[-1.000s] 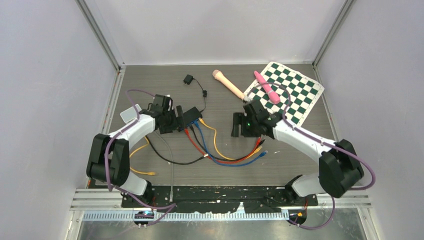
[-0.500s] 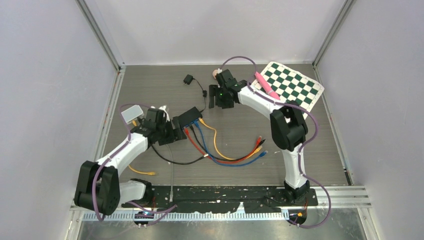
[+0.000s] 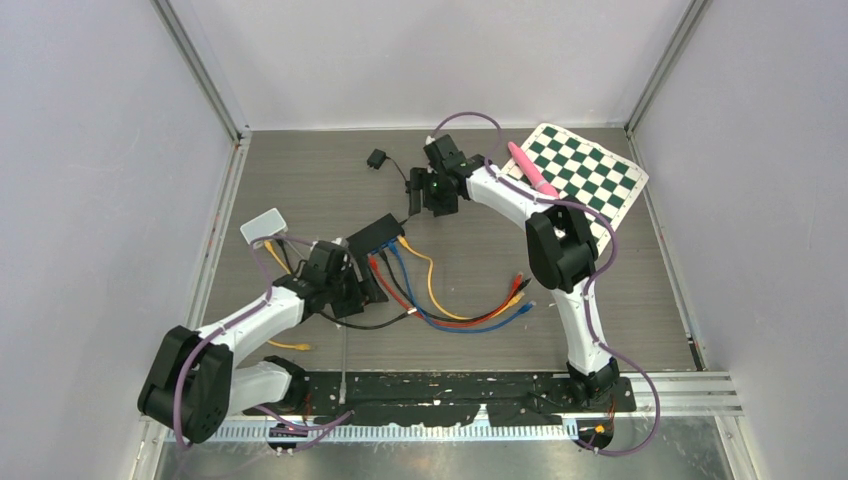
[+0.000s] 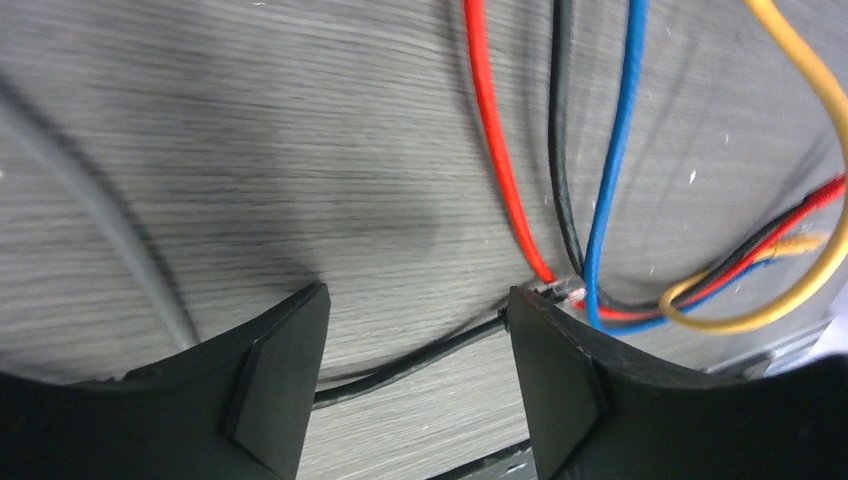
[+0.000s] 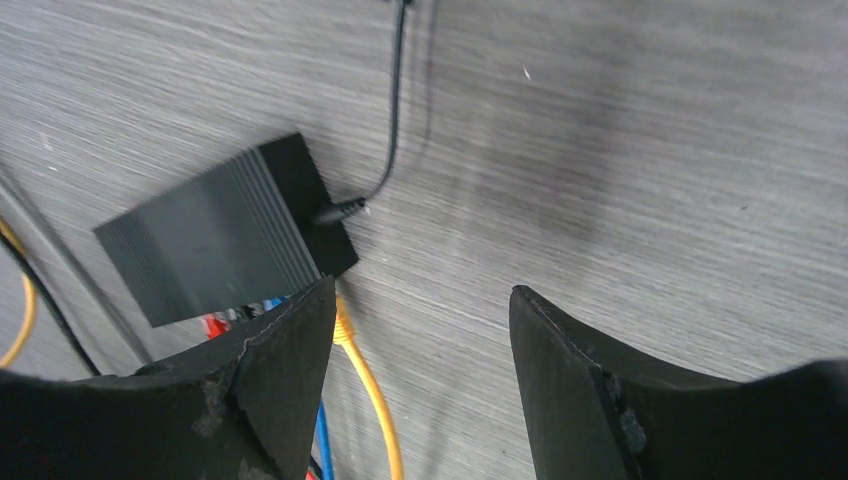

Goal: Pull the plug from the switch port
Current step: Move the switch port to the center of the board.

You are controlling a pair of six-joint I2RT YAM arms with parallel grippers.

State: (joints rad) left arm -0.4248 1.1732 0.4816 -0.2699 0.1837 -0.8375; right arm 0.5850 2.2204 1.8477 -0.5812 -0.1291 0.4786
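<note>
The black network switch (image 3: 377,233) lies mid-table, with red (image 3: 392,283), black, blue (image 3: 412,290) and yellow (image 3: 425,258) cables plugged into its near side; it also shows in the right wrist view (image 5: 225,230) with a thin black power lead (image 5: 392,120). My left gripper (image 3: 362,292) is open and empty, low over the table just left of the cable bundle; a black cable (image 4: 410,365) crosses between its fingers (image 4: 280,385). My right gripper (image 3: 422,200) is open and empty, just right of and beyond the switch, with the yellow cable (image 5: 372,410) by its left finger.
A black power adapter (image 3: 377,159) lies behind the switch. A checkered board (image 3: 585,178) with a pink tool (image 3: 532,169) sits at the back right. A white box (image 3: 264,226) is at the left, a loose grey cable (image 3: 343,350) and a yellow cable (image 3: 285,343) near the front.
</note>
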